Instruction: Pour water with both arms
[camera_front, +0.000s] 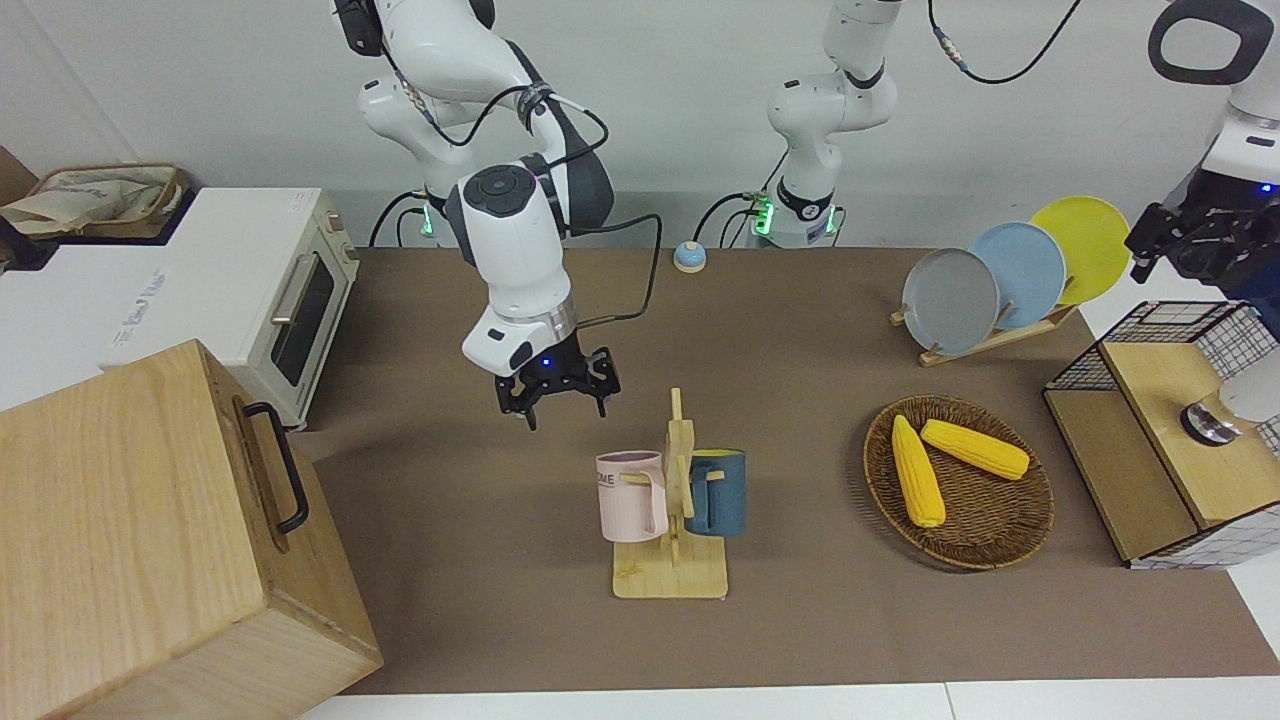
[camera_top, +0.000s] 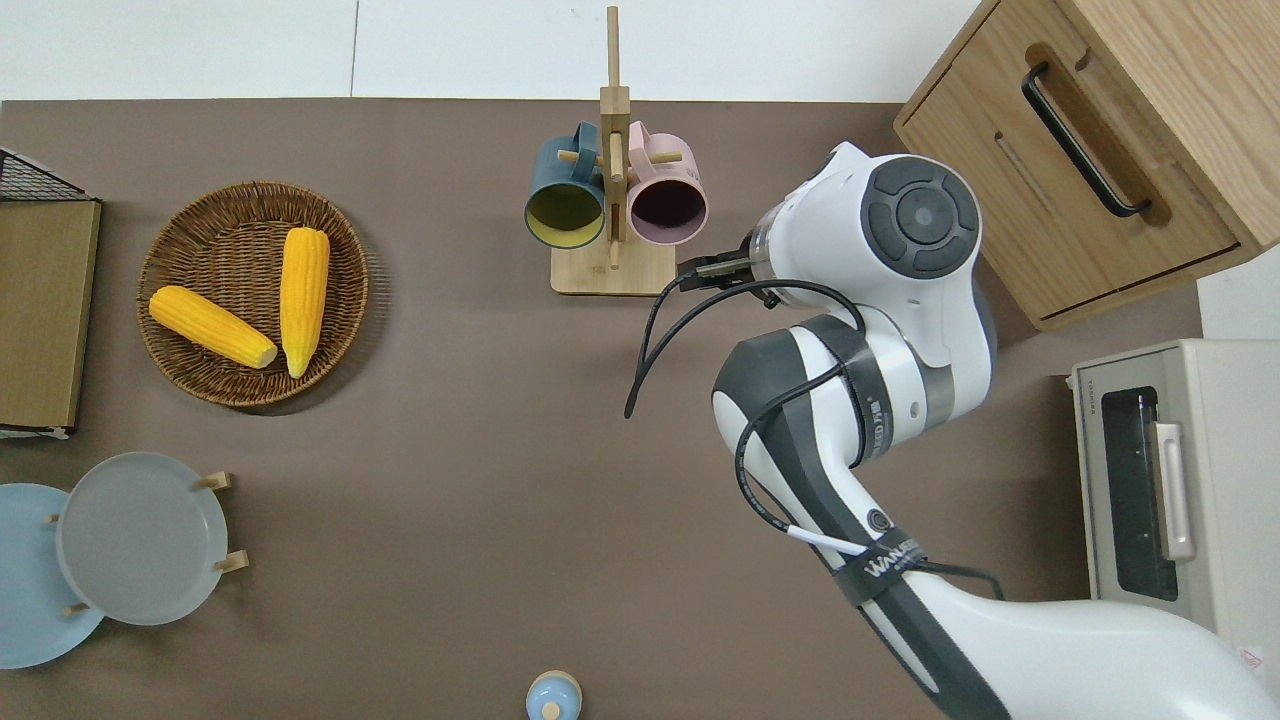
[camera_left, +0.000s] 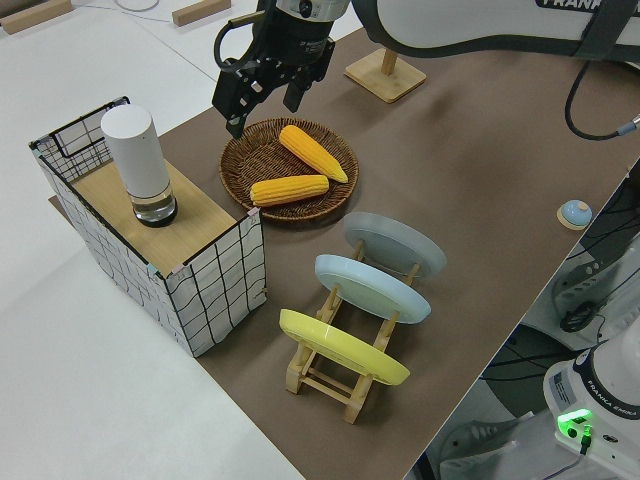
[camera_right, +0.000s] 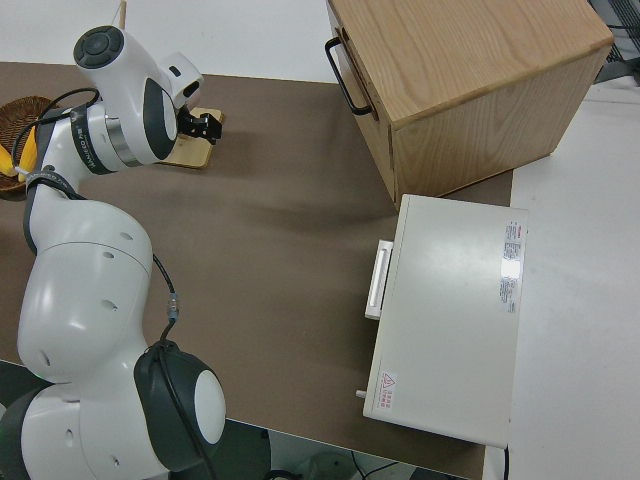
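Brown tabletop (camera_front: 480, 600), front view order:

- Wooden box (camera_front: 130, 530) with a black handle sits at the right arm's end. A white toaster oven (camera_front: 250, 290) is next to it, nearer to the robots.
- Right arm (camera_front: 510, 250) reaches out over mid-table. Right claw (camera_front: 557, 392) points down with its fingers spread and nothing between them. It's over bare tabletop just beside the mug rack (camera_front: 672, 575), on the pink-mug side; the overhead view hides the claw under the arm.
- The mug rack is a wooden post on a flat base. Pink mug (camera_front: 632, 495) and dark blue mug (camera_front: 718, 492) hang from pegs on either side, both untouched.
- Small blue bell (camera_front: 689, 257) sits close to the robots, between the arm bases.
- Left arm (camera_front: 835, 110) is based beside the bell.
- Wicker basket (camera_front: 1000, 555) holds two corn cobs (camera_front: 917, 470).
- Plate rack (camera_front: 1000, 335) holds a grey plate (camera_front: 950, 300), a light blue plate (camera_front: 1020, 272) and a yellow plate (camera_front: 1085, 240), all on edge.
- Wire crate (camera_front: 1200, 545) with a wooden top is at the left arm's end. A white cylindrical bottle (camera_left: 140, 165) stands upright on that top.
- Left claw (camera_left: 265, 100) is up in the air near the basket and crate, released and empty. It's out of the overhead view, so I can't tell what it's over.
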